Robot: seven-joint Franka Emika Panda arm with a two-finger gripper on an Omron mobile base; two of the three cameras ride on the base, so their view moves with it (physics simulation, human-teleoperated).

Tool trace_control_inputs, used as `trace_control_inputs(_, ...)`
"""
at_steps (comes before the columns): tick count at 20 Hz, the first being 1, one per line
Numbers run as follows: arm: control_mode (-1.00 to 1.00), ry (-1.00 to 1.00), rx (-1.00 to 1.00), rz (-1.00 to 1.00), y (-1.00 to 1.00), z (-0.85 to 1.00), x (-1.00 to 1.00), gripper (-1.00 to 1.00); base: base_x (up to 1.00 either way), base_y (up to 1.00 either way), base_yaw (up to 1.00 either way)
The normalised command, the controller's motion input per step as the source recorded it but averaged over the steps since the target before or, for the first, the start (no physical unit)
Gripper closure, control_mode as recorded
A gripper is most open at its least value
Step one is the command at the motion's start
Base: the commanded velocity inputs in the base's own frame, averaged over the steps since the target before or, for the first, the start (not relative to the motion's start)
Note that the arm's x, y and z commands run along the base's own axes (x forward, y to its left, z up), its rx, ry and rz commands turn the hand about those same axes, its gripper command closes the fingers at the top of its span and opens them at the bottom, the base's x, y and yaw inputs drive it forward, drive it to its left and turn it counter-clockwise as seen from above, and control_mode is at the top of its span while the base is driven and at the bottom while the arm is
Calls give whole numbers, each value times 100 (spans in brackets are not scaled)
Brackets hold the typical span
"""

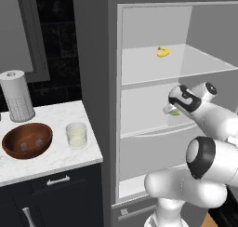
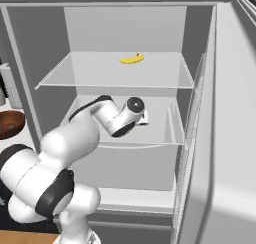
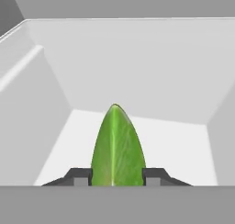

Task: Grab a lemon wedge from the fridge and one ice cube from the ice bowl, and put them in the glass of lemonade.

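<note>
1. Tool (image 3: 116, 176) pinches the smooth, pointed green lemon wedge (image 3: 117, 147) between dark fingertips, inside the white fridge (image 1: 153, 110).
2. Round wooden ice bowl (image 1: 27, 140) and clear glass of lemonade (image 1: 76, 135) sit on the marbled bench (image 1: 56, 156).

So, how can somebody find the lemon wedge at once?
Look in the open fridge, on the middle shelf, where the gripper is shut on it. The lemon wedge is a green pointed sliver, unlike the bright yellow curved piece one shelf higher.
</note>
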Motion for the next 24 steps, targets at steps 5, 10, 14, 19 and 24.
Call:
trace_control_inputs(5,-100,0,-8,0,0,87,-97,100,0,0,0)
trace_control_inputs(10,-100,0,-10,0,0,100,-92,100,0,0,0)
trace_control_inputs(14,-100,0,-13,0,0,92,-100,100,0,0,0)
trace_control_inputs(19,-100,0,-12,0,4,72,-100,100,0,0,0)
trace_control_inputs(24,-100,0,-10,0,15,48,-100,100,0,0,0)
